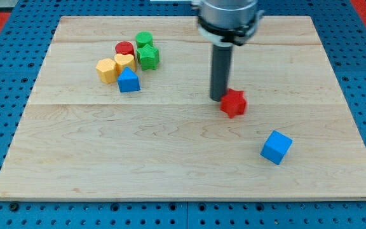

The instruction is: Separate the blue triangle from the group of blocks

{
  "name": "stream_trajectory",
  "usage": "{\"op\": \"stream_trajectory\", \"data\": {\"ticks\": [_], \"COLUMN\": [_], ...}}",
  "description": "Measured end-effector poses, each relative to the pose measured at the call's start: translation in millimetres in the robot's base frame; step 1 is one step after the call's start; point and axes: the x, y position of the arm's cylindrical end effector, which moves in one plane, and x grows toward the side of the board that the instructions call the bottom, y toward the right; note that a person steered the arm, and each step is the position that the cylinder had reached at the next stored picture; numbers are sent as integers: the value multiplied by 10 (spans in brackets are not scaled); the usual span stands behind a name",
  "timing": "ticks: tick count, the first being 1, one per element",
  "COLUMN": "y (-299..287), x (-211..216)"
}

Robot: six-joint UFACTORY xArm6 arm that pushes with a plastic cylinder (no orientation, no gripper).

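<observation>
The blue triangle [128, 81] sits at the lower edge of a cluster in the board's upper left. It touches a yellow heart [124, 62] and stands beside a yellow hexagon [107, 70]. A red cylinder [124, 48], a green cylinder [144, 39] and a green star [149, 57] make up the rest of the cluster. My tip [218, 98] is well to the right of the cluster, at the upper left edge of a red star [233, 103].
A blue cube [276, 147] lies alone at the lower right. The wooden board [183, 184] rests on a blue pegboard surface, with red panels at the view's top corners.
</observation>
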Motion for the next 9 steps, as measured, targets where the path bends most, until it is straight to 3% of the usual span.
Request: {"op": "stream_trajectory", "data": {"ticks": [1,2,3,4,5,6,7,8,9], "y": [377,352,-265,-574,-616,-1125,-2111,-2821,-2403], "x": [392,67,-405,-439,-399,149,217,-156,-598]}}
